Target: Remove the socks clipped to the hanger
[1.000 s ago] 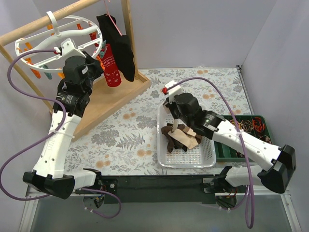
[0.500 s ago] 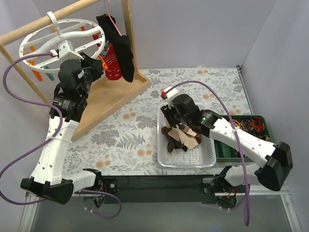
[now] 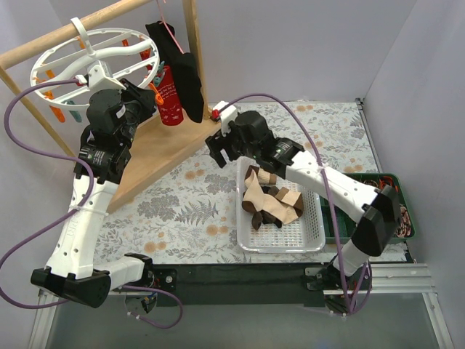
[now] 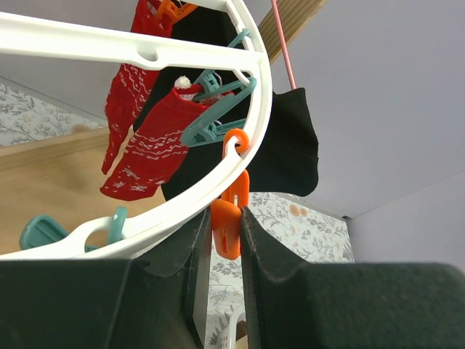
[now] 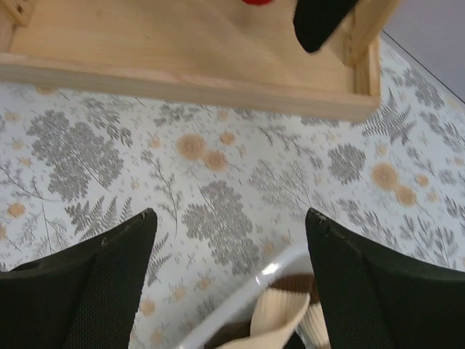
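The white ring hanger [image 3: 94,45] hangs by its hook from the wooden pole at the back left. Two red patterned socks [image 3: 168,98] hang from teal and orange clips on its rim [image 4: 145,51], the socks [image 4: 145,149] close in the left wrist view. My left gripper [image 3: 142,100] is shut on an orange clip [image 4: 231,222] dangling from the rim, its jaws [image 4: 225,214] pressing the clip from both sides. My right gripper [image 3: 216,145] is open and empty [image 5: 229,218] above the tablecloth, just past the basket's far left corner. Tan and dark brown socks [image 3: 270,203] lie in the basket.
The white mesh basket [image 3: 314,234] sits at centre right, its rim [image 5: 240,309] under my right fingers. A black garment [image 3: 187,80] hangs on a pink wire hanger beside the red socks. The wooden rack's base [image 3: 171,149] lies behind. A green bin [image 3: 398,198] stands far right.
My right gripper has opened, left the socks in the basket and swung up and left past its far corner. My left arm shifted slightly with the clip, moving the ring.
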Motion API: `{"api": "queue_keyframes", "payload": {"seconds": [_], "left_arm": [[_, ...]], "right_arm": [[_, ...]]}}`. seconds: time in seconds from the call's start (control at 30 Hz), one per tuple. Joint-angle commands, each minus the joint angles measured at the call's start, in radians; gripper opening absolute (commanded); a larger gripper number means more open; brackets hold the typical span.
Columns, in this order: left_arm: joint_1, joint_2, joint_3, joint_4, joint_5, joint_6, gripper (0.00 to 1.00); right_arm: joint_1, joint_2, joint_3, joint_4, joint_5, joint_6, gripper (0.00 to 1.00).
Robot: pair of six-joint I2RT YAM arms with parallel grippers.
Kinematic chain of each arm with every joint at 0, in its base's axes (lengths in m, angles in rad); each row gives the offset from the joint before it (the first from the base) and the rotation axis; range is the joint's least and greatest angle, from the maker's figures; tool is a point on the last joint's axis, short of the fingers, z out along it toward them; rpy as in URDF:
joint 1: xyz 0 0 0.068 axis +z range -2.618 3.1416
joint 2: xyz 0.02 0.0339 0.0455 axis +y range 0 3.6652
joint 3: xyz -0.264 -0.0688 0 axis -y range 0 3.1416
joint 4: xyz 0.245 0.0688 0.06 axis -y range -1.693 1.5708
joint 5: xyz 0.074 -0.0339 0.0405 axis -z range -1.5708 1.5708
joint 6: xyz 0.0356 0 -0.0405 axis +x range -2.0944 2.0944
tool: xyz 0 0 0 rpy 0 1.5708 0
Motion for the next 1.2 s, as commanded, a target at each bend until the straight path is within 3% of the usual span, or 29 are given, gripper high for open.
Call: {"api": "queue_keyframes", "payload": {"seconds": [0.0,0.33,0.8,1.17], "left_arm": [[-0.006,-0.033,-0.005,-0.008,0.071,-0.014,0.00],[-0.006,-0.027,0.013,-0.010,0.082,-0.009,0.00],[-0.003,-0.033,0.001,-0.013,0.105,-0.018,0.00],[-0.005,-0.032,0.007,-0.019,0.112,-0.012,0.00]], "right_arm": [[0.001,0.158,0.159,0.234,-0.165,-0.038,0.88],[-0.002,0.519,0.558,0.436,-0.221,0.030,0.90],[-0.047,0.666,0.641,0.571,-0.132,0.002,0.93],[-0.071,0.769,0.696,0.698,-0.300,-0.022,0.91]]}}
